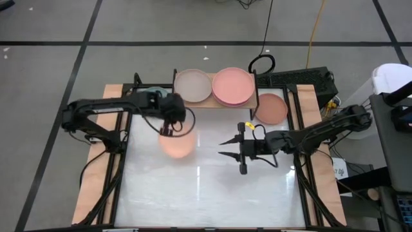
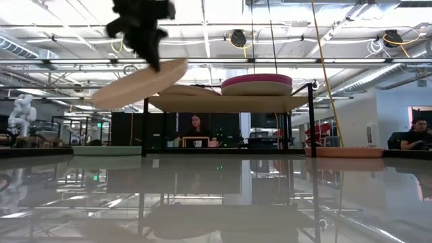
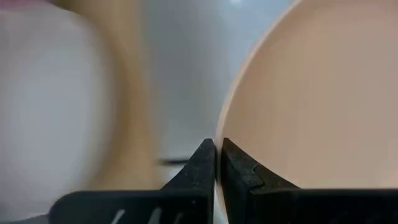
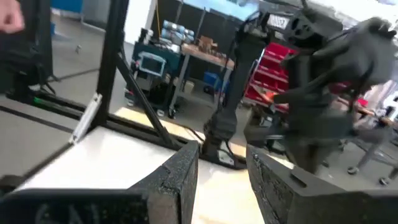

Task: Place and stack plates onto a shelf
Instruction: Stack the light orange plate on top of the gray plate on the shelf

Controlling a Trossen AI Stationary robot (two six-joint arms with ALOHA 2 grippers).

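My left gripper (image 1: 168, 129) is shut on a peach plate (image 1: 177, 144), which it carries in the air in front of the shelf (image 1: 216, 105). In the low view this plate (image 2: 135, 86) is tilted just left of the wooden shelf top (image 2: 229, 103). On the shelf lie a beige plate (image 1: 193, 86) and a stack of pink plates (image 1: 233, 86). A salmon plate (image 1: 271, 108) rests flat on the table, right of the shelf. My right gripper (image 1: 224, 147) hovers open over the table's middle, touching nothing. My left gripper pinches the peach plate's rim (image 3: 219, 134) between its two fingers (image 3: 202, 168), at the plate's far edge. The fingers come from above, pointing down. The plate is lifted clear of the table and slants down from the hold, its free edge (image 2: 98, 101) lowest.
A teal plate (image 2: 101, 150) lies on the table left of the shelf, under my left arm. The shelf's black legs (image 2: 144, 128) stand near the far edge. The white tabletop (image 1: 206, 193) spreads toward the near edge. People sit in the room beyond.
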